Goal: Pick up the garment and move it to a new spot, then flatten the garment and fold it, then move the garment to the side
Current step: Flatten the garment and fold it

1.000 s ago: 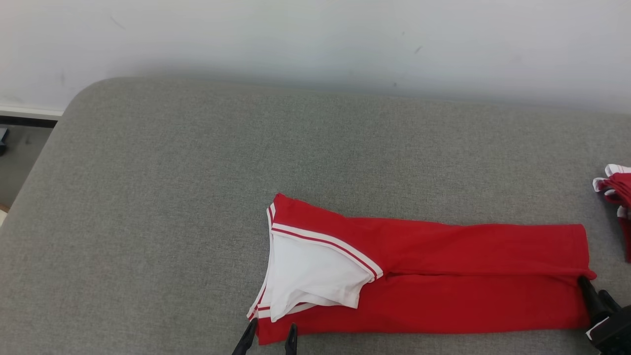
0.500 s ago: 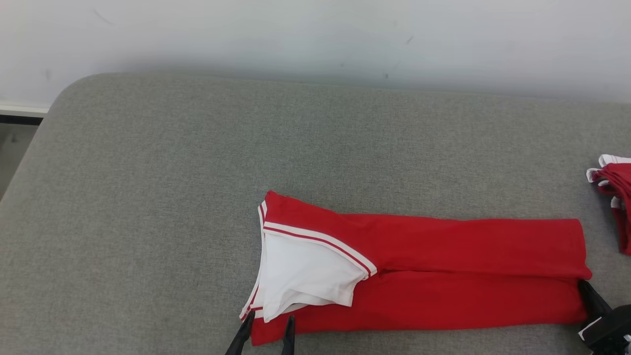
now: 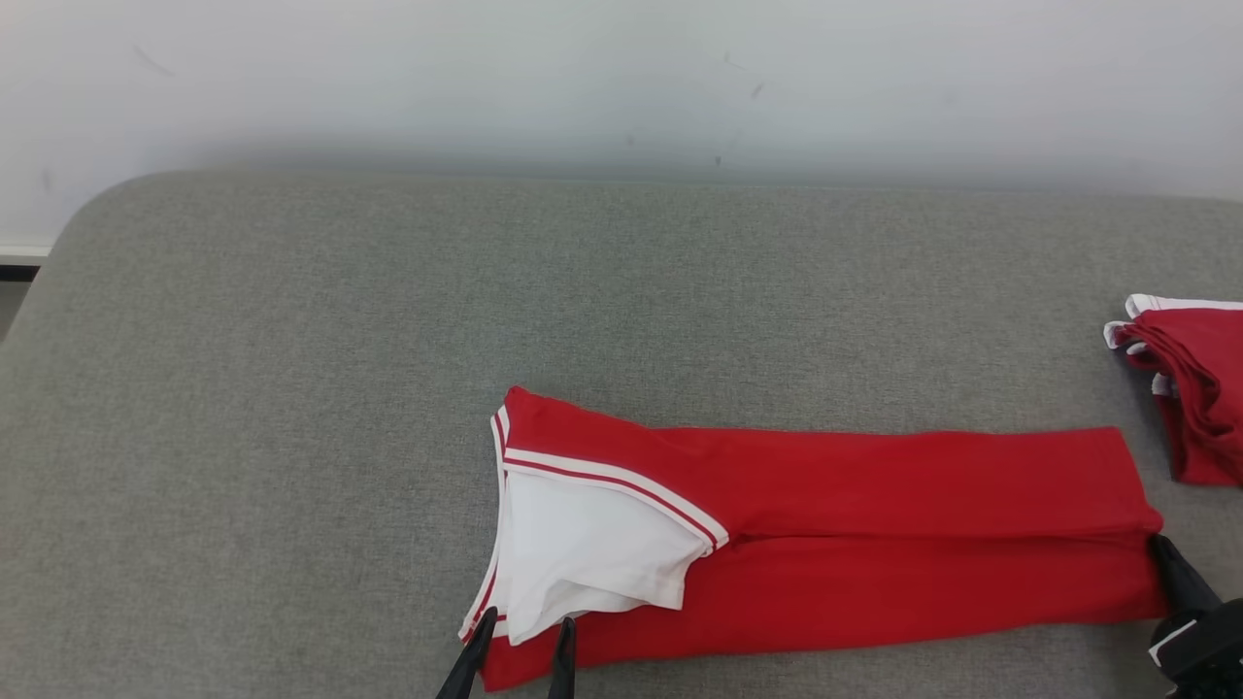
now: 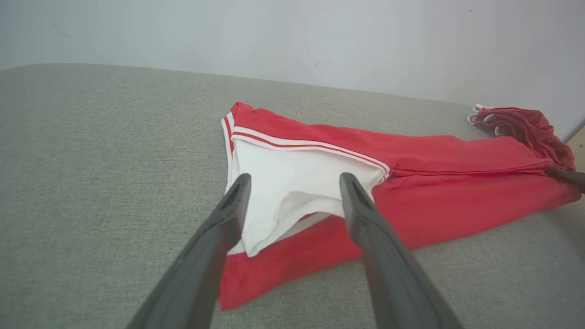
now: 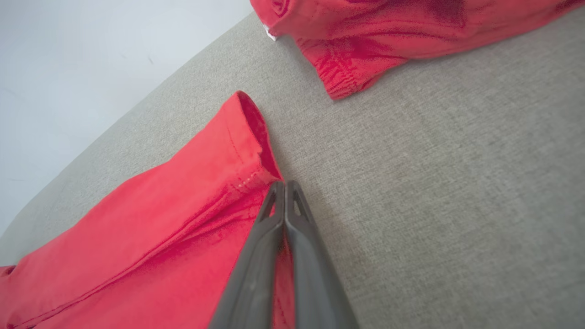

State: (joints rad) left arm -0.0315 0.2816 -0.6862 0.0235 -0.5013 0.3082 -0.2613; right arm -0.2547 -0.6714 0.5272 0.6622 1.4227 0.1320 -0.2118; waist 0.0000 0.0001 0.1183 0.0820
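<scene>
On the cushion (image 3: 291, 388), your garment (image 3: 874, 544) looks limp and light; pinch its edges: right gripper (image 5: 284, 183) clenched at the hem (image 5: 256, 151), left gripper (image 4: 295, 178) spread over the striped end (image 4: 301, 146).

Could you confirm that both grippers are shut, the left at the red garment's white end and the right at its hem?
Not quite: the left gripper is open, spread over the white end of the red garment, as the left wrist view shows. The right gripper is shut at the hem.

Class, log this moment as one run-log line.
left claw: open at garment white end | right claw: shut on red hem | second garment: apart, right
</scene>
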